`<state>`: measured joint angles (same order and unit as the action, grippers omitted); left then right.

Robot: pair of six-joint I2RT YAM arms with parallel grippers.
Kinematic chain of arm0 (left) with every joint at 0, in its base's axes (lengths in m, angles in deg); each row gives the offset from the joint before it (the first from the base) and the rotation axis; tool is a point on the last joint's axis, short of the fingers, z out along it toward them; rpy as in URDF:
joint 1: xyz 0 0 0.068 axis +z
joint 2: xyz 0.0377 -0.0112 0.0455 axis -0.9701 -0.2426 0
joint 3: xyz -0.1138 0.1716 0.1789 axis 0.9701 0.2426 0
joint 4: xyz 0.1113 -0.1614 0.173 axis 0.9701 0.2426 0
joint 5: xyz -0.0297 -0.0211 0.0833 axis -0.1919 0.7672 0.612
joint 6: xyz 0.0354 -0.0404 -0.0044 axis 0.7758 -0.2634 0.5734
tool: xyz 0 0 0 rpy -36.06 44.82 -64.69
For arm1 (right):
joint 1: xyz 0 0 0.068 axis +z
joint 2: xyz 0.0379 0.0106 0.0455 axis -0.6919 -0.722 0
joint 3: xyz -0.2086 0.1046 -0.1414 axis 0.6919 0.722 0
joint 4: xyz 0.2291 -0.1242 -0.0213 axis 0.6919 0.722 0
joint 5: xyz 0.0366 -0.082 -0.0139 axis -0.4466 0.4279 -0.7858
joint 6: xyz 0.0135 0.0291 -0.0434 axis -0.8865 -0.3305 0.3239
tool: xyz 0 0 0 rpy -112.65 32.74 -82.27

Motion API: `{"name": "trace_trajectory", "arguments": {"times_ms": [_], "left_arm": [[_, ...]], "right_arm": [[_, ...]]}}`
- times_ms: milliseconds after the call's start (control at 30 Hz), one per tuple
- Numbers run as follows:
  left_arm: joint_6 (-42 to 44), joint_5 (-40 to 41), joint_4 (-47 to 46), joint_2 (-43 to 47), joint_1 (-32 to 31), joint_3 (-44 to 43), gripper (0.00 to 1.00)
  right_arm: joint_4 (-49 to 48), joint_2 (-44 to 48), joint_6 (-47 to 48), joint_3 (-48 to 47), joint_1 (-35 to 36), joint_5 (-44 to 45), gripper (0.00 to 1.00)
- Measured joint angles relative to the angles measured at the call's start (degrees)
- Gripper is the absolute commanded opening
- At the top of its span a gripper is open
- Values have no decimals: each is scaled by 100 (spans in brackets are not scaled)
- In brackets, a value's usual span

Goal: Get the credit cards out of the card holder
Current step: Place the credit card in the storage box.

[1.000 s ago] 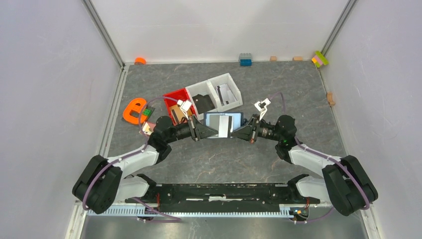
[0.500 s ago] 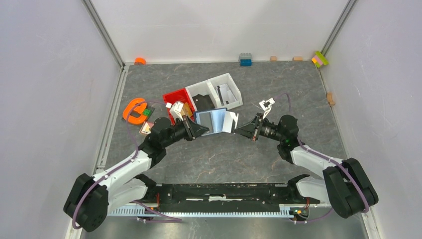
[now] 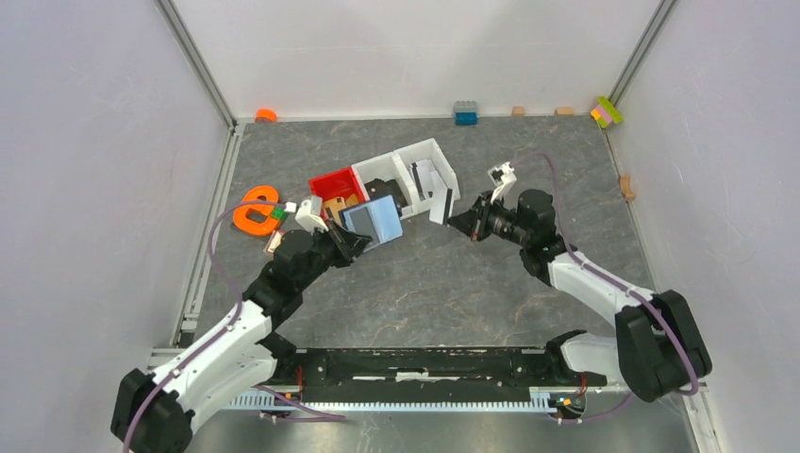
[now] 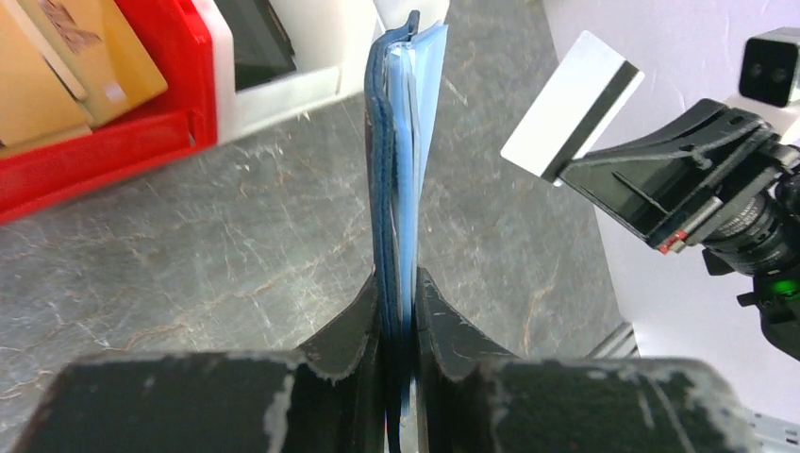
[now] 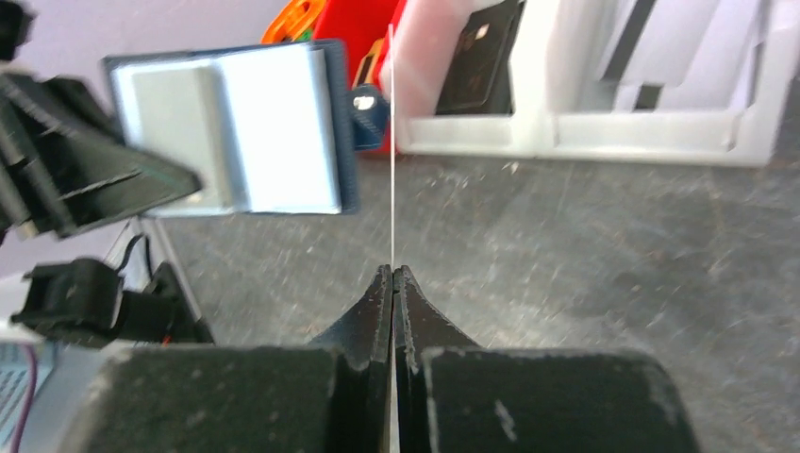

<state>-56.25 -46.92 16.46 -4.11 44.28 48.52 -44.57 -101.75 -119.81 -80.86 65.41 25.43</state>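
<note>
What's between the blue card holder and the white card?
Only bare table shows between card holder and credit card, seen in the left wrist view.

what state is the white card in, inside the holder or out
Out. The white card is pinched in the right gripper, with a clear gap to the card holder, which the left gripper clamps.

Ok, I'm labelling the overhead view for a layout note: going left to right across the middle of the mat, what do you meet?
Orange piece → card holder, lifted off the mat → credit card → right gripper pinching that card.
</note>
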Motion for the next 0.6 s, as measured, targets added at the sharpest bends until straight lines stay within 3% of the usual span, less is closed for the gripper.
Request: {"name": "trace_trajectory", "arguments": {"times_ms": [300,600], "left_arm": [[-7,944,293,1137,0,79,2],[-9,1185,404,1329,0,166,2]], "right_arm": [[850,-1698,459,-1792,0,776,0],[1639,-3263,841,-3416,0,1255,0]]}}
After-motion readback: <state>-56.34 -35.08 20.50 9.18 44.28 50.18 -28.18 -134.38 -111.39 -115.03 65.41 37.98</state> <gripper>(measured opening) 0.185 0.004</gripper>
